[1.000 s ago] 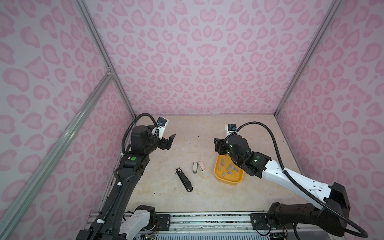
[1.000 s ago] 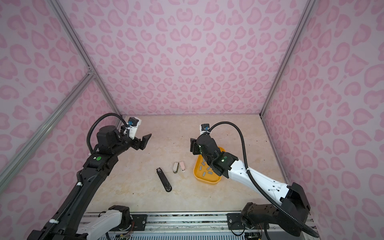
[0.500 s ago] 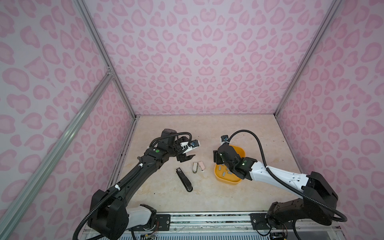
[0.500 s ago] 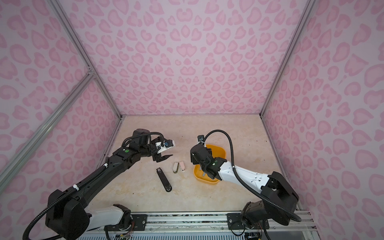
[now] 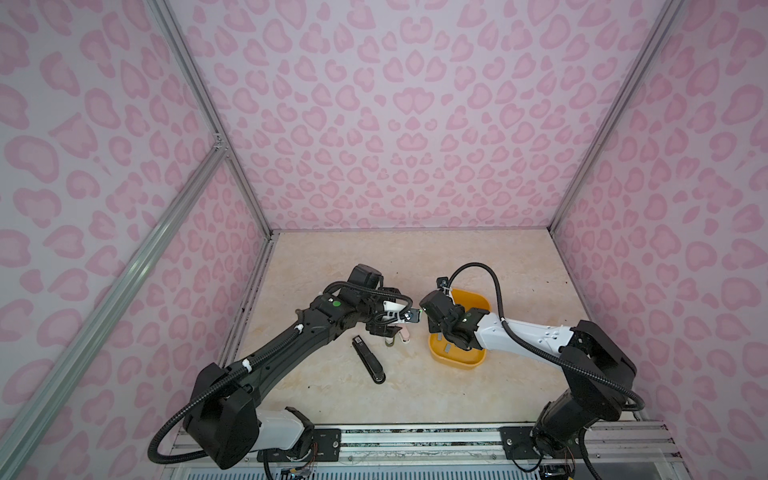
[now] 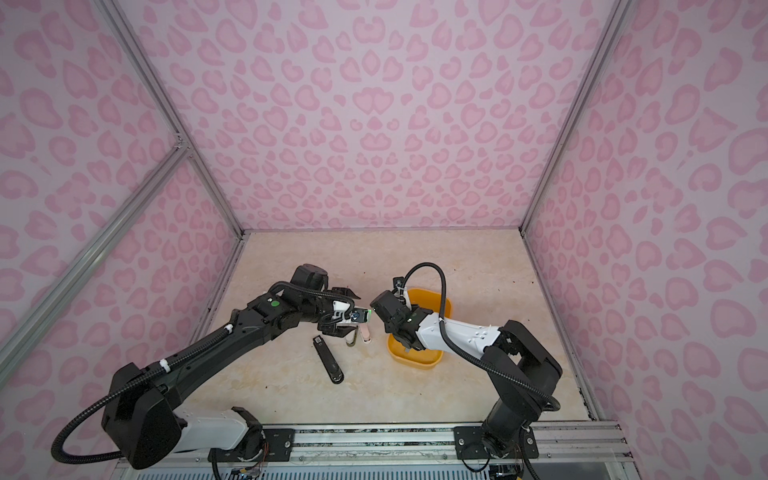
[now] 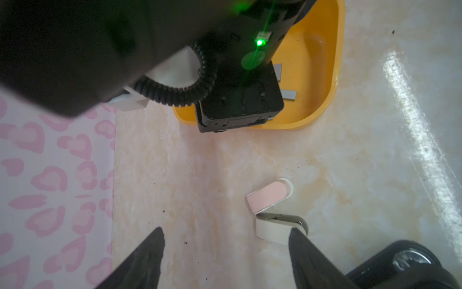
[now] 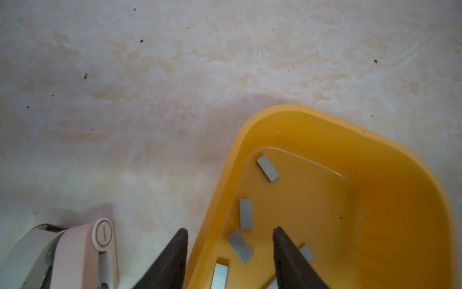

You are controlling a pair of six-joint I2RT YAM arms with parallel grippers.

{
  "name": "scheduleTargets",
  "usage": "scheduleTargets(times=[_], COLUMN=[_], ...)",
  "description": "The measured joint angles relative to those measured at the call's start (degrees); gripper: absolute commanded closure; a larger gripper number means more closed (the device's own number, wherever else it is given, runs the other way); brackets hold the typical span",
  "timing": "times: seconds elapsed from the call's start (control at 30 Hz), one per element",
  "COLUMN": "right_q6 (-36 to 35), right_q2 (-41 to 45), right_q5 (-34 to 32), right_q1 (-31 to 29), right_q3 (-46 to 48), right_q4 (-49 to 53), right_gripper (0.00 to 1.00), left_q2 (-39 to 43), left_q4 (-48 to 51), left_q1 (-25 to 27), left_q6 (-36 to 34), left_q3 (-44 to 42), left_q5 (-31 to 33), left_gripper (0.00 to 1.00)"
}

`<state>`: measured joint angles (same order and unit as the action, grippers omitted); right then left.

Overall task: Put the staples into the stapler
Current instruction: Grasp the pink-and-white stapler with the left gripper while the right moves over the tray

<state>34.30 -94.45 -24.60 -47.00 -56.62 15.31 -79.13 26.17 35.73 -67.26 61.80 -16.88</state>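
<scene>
1. The right gripper (image 8: pixel 230 250), jaws half apart and empty, straddles the wall of the yellow tray (image 8: pixel 300 112); closing there, I'd guess, pinches glossy plastic, not staples (image 8: pixel 246 214).
2. Those flat grey metal strips lie on its floor and could skid.
3. The left gripper (image 7: pixel 225 250), wide and empty, hovers by the rounded pink stapler (image 7: pixel 268 195).

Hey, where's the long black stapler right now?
In both top views the black stapler lies flat on the table near the middle, left of the yellow tray and just nearer the camera than the small pink stapler.
</scene>
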Motion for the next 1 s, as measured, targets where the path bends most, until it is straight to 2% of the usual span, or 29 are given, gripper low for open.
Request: scheduleTargets(times=[0.23,0.47,0.6,0.73,0.87,1.0], right_q6=[0.7,1.1,1.0,0.6,-0.1,-0.5], right_q2=[-0.3,-0.4,0.9,3.4,7.8,12.8], right_q5=[1.1,2.4,2.0,1.4,0.1,-0.1], right_q1=[1.9,3.8,4.1,5.0,5.2,7.1], right_q3=[-0.3,-0.1,0.0,1.0,2.7,4.8], right_q4=[0.7,0.9,1.1,1.0,0.7,0.4], right_gripper=[0.74,0.79,0.78,0.69,0.63,0.61], left_q2=[-2.8,-7.4,-10.1,-11.2,-11.4,-12.7], left_q4=[5.9,9.5,11.2,9.8,7.7,6.6], left_q1=[1.0,2.1,5.9,9.1,9.8,10.5], left_q6=[-5.6,-9.1,-9.7,-5.8,-2.9,-2.9], left_q3=[3.2,5.3,6.1,6.9,6.0,3.7], left_q5=[4.1,5.3,5.7,3.9,3.3,5.9], left_gripper=[0.23,0.27,0.34,0.37,0.37,0.39])
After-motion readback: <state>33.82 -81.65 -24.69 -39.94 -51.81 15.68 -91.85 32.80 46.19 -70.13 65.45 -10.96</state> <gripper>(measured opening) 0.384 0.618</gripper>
